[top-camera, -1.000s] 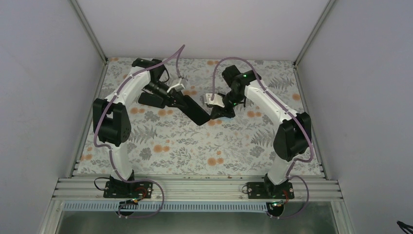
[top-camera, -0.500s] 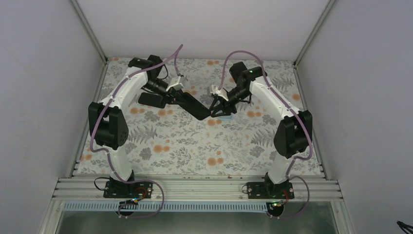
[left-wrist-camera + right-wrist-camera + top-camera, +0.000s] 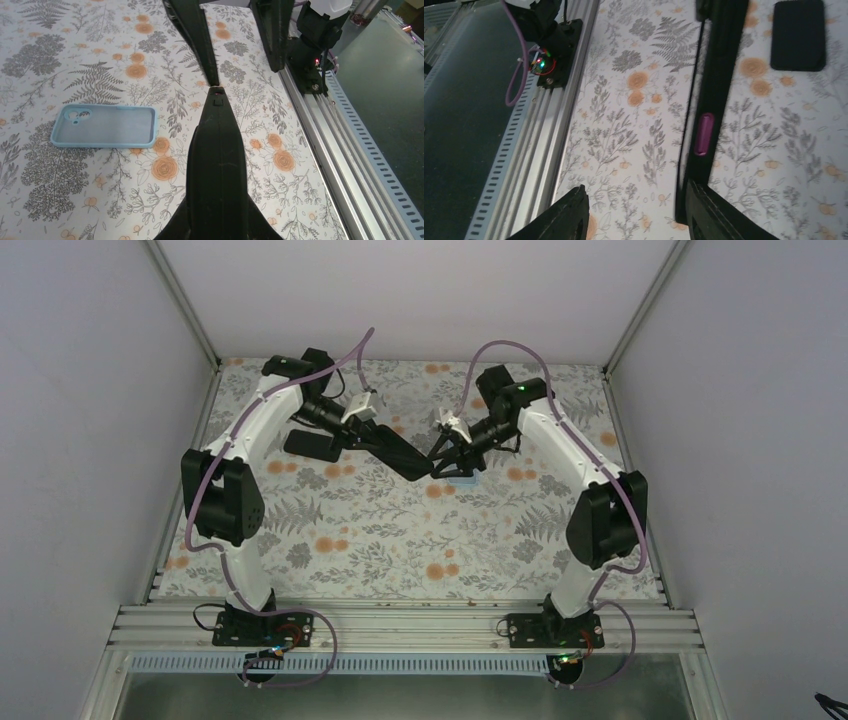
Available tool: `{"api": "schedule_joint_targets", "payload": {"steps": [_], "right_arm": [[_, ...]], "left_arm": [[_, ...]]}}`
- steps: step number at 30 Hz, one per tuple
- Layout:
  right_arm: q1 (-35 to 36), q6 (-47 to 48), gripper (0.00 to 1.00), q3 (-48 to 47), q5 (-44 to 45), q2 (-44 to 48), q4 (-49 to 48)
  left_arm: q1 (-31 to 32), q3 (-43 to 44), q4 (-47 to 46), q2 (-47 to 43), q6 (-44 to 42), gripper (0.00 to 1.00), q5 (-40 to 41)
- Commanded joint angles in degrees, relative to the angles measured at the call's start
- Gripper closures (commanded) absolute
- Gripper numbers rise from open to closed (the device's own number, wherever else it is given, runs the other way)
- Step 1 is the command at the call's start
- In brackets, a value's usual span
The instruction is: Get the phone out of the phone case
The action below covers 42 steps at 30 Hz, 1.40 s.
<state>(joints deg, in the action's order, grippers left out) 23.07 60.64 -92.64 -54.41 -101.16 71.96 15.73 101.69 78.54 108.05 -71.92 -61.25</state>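
The black phone (image 3: pixel 400 455) is out of its case and held in the air, edge-on, by my left gripper (image 3: pixel 375 443), which is shut on it. In the left wrist view the phone (image 3: pixel 216 130) runs forward from that gripper (image 3: pixel 218 210). The light blue phone case (image 3: pixel 102 126) lies flat and empty on the table; from above it (image 3: pixel 472 479) peeks out under the right arm. My right gripper (image 3: pixel 437 460) is open at the phone's far end. In the right wrist view this gripper (image 3: pixel 635 189) is open, with the phone's edge and purple button (image 3: pixel 704 132) against its right finger.
Another all-black phone (image 3: pixel 310 445) lies flat on the floral table cover behind the left gripper and also shows in the right wrist view (image 3: pixel 798 34). The aluminium rail (image 3: pixel 400 625) with the arm bases runs along the near edge. Grey walls enclose the other sides.
The left gripper has turned the phone a little and raised it slightly. The right wrist has lifted and swung back, and a corner of the blue case now shows under it.
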Motion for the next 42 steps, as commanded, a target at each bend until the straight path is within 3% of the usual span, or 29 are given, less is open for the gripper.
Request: {"api": "schedule_joint_targets", "payload": {"steps": [1, 9, 18, 22, 26, 31, 35, 42], "right_arm": [[-2.0, -5.0, 0.48, -0.7, -3.0, 1.6, -6.1], [-0.5, -19.2, 0.46, 11.7, 9.0, 12.3, -25.7], [2.5, -27.0, 0.46, 18.7, 15.5, 13.3, -36.1], [2.5, -28.7, 0.51, 19.0, 16.6, 12.8, -38.7], [2.4, -27.8, 0.76, 17.9, 14.9, 11.6, -37.2], [1.6, -25.6, 0.95, 16.4, 13.9, 10.6, -33.9], [0.0, -22.9, 0.97, 15.1, 9.9, 10.1, -30.6], [-4.2, -4.8, 0.97, 3.2, -1.4, 3.5, -8.4]], "left_arm": [[0.0, 0.4, -0.7, -1.8, -0.9, 0.98, -4.6], [0.0, 2.4, -0.7, -1.9, 0.9, 0.98, -4.9], [0.0, 3.7, -0.7, -1.1, 1.8, 0.98, -5.5], [0.0, 3.3, -0.7, -1.6, 1.7, 0.98, -5.4], [0.0, 2.7, -0.6, -2.2, 1.3, 0.98, -5.4], [0.0, 2.5, -0.7, -2.4, 1.2, 0.98, -5.8], [0.0, 1.9, -0.7, -2.9, 0.5, 0.98, -5.5], [0.1, 0.4, -0.7, -3.7, -1.3, 0.98, -4.9]]}}
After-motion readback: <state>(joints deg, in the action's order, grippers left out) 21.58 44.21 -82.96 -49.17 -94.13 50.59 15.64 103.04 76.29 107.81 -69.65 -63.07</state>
